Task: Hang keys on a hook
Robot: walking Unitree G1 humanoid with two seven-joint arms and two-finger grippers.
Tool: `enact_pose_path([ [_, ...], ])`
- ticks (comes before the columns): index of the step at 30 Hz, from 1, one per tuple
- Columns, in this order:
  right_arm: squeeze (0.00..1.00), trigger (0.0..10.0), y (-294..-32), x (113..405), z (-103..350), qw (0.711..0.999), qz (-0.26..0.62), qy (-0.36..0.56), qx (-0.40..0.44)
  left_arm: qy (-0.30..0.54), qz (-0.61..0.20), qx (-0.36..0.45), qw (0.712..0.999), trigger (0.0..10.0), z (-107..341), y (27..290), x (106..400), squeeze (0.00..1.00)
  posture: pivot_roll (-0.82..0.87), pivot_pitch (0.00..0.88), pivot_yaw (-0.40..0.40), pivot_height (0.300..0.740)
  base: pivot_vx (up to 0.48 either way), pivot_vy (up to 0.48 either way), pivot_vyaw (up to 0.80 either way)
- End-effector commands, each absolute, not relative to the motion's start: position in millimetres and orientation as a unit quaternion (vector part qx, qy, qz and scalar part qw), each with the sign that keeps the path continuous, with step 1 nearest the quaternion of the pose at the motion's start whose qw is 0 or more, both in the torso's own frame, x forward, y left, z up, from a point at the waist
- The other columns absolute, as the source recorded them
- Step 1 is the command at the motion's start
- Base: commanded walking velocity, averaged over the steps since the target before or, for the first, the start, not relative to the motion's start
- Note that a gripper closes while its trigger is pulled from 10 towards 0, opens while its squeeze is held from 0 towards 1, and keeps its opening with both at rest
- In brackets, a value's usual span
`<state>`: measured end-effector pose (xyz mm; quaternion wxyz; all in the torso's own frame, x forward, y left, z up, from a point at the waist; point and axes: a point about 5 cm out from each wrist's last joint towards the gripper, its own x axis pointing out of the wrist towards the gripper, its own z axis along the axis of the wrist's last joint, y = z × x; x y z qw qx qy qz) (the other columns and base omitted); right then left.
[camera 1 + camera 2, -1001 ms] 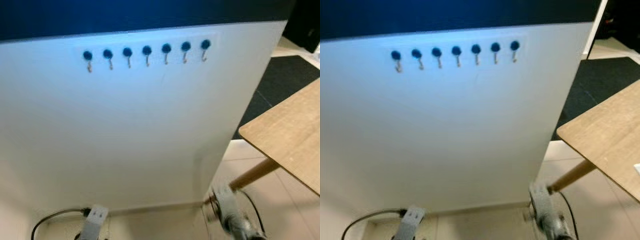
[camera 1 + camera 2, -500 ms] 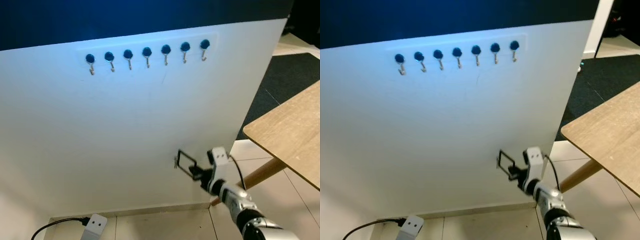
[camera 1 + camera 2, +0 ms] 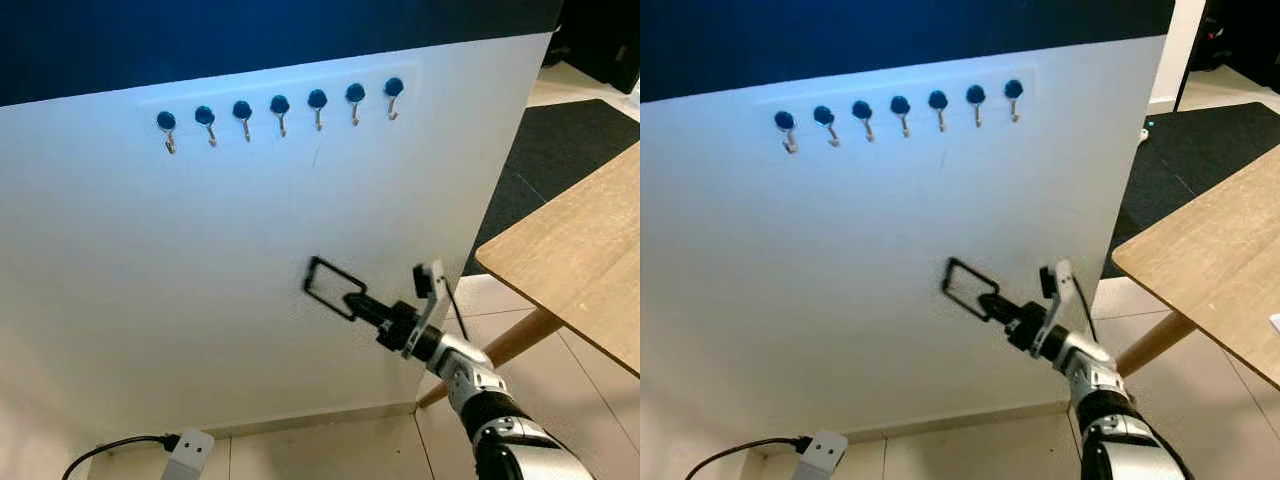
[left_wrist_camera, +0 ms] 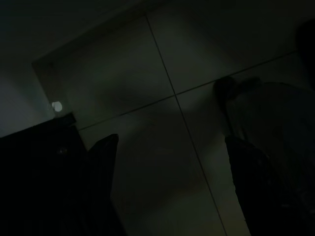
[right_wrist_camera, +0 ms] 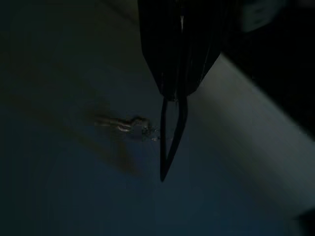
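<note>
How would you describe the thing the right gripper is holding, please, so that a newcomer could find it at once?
Start from the large white panel with its row of seven blue-capped metal hooks near the top. Well below that row, the right gripper reaches up from the lower right. Shut in it is a thin black rectangular loop, an open frame standing out dark against the white, unlike the small hooks above.

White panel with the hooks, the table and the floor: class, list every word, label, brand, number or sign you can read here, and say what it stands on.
None: no readable text anywhere.
White panel: blank, bearing just a row of hooks.
Black loop held in the right gripper: no marking.
Wooden table: plain.
White plug block on the floor: too small to tell.
Wrist views: too dark to read.
</note>
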<state>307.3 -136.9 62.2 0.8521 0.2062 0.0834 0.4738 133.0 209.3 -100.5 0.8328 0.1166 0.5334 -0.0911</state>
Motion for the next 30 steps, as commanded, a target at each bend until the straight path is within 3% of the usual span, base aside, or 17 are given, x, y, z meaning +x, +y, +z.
enact_pose_path([
  [1, 0.0, 10.0, -132, 304, 63, 0.835, 0.5, 0.081, 0.215, 0.536, -0.083, 0.125, 0.831, 10.0, -100, 217, 131, 0.0, -0.1, 0.045, 0.096, 0.74, 0.0, 0.0, 0.0],
  [2, 0.0, 10.0, -126, 300, 68, 0.811, 0.537, 0.078, 0.218, 0.536, -0.082, 0.125, 0.831, 10.0, -100, 217, 131, 0.0, -0.1, 0.045, 0.096, 0.74, 0.0, 0.0, 0.0],
  [8, 0.0, 10.0, -119, 294, 77, 0.772, 0.588, 0.069, 0.233, 0.535, -0.071, 0.119, 0.834, 10.0, -100, 219, 131, 0.0, -0.1, 0.045, 0.096, 0.74, 0.0, 0.0, 0.0],
  [10, 0.0, 10.0, -117, 292, 88, 0.744, 0.611, 0.047, 0.267, 0.531, -0.05, 0.109, 0.839, 10.0, -98, 223, 133, 0.0, -0.1, 0.045, 0.096, 0.74, 0.0, 0.0, 0.0],
  [20, 0.0, 10.0, -109, 280, 90, 0.706, 0.654, 0.06, 0.265, 0.475, 0.068, 0.027, 0.877, 10.0, -83, 254, 151, 0.0, -0.09, 0.049, 0.086, 0.74, 0.0, 0.0, 0.0],
  [23, 0.0, 10.0, -104, 275, 89, 0.696, 0.665, 0.07, 0.262, 0.407, 0.117, -0.024, 0.906, 10.0, -65, 273, 173, 0.0, -0.09, 0.05, 0.079, 0.74, 0.0, 0.0, 0.0],
  [26, 0.0, 10.0, -103, 274, 90, 0.694, 0.667, 0.071, 0.263, 0.391, 0.122, -0.033, 0.912, 10.0, -61, 276, 177, 0.0, -0.09, 0.05, 0.079, 0.74, 0.0, 0.0, 0.0],
  [29, 0.0, 10.0, -97, 273, 97, 0.685, 0.675, 0.062, 0.268, 0.288, 0.137, -0.098, 0.943, 10.0, -31, 298, 208, 0.0, -0.08, 0.056, 0.075, 0.74, 0.0, 0.0, 0.0],
  [30, 0.0, 10.0, -97, 273, 97, 0.685, 0.675, 0.062, 0.268, 0.288, 0.137, -0.098, 0.943, 10.0, -31, 298, 208, 0.0, -0.08, 0.056, 0.075, 0.74, 0.0, 0.0, 0.0],
])
